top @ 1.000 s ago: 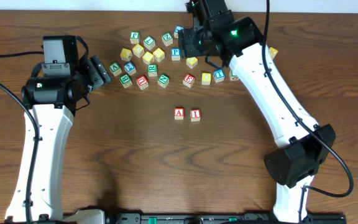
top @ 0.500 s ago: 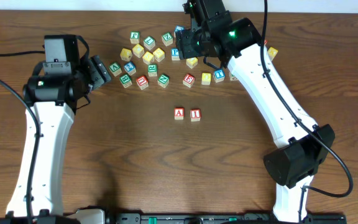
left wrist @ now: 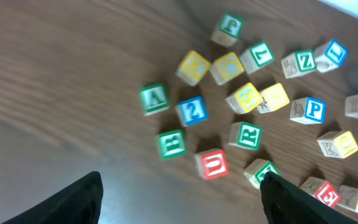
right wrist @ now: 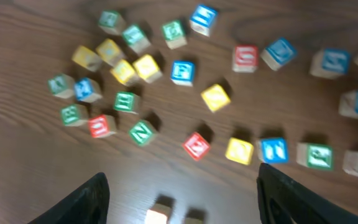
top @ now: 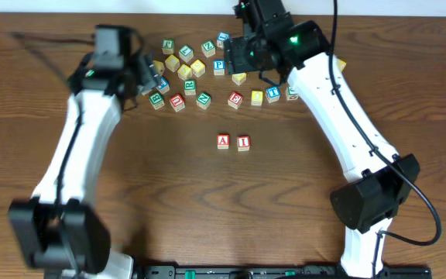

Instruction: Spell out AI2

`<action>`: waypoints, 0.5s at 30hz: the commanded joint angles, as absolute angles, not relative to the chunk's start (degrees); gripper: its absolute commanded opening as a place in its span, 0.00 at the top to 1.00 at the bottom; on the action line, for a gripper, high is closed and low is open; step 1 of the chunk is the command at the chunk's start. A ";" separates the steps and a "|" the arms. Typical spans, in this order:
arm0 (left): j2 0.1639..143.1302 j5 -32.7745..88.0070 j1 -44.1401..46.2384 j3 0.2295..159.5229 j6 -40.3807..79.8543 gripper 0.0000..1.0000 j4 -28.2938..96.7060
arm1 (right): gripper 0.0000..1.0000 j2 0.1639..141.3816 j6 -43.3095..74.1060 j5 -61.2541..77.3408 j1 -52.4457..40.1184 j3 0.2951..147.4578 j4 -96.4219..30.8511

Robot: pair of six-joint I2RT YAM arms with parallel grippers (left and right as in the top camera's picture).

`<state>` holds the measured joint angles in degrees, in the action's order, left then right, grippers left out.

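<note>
A red "A" block and a red "I" block stand side by side at the table's middle. They also show blurred at the bottom of the right wrist view. The blue "2" block lies in the block pile, beside a green "A" block. It shows in the right wrist view too. My left gripper is open and empty, above the left side of the pile. My right gripper is open and empty, high over the back of the pile.
Several loose letter blocks are scattered along the back of the table: a green "R", a red "U", a blue "P", and yellow blocks. More blocks lie under the right arm.
My left arm has swung to the right and back, bringing its gripper over the left edge of the block pile. My right arm has barely moved. The blocks have not moved.
</note>
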<state>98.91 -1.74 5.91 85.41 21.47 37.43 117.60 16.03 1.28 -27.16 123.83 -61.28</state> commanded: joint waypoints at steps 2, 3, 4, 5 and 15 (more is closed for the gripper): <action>108.90 -6.42 9.26 96.82 21.10 0.20 40.32 | 0.27 117.34 15.57 0.78 -23.27 124.81 -64.05; 111.00 -6.81 9.69 98.94 21.74 0.20 41.06 | 0.27 117.34 15.57 0.78 -22.28 124.81 -64.99; 112.73 -6.79 10.00 100.62 21.80 0.20 41.39 | 0.27 117.34 15.57 0.78 -21.47 124.81 -65.67; 114.21 -6.83 10.17 101.86 22.35 0.20 41.52 | 0.27 117.34 15.59 0.78 -20.53 124.81 -66.46; 121.64 -6.72 10.39 102.96 26.46 0.20 39.92 | 0.24 117.34 15.57 0.78 -15.68 124.44 -70.96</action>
<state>119.94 -5.32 10.59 101.41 25.08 40.27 117.60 16.03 1.02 -15.86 123.83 -70.85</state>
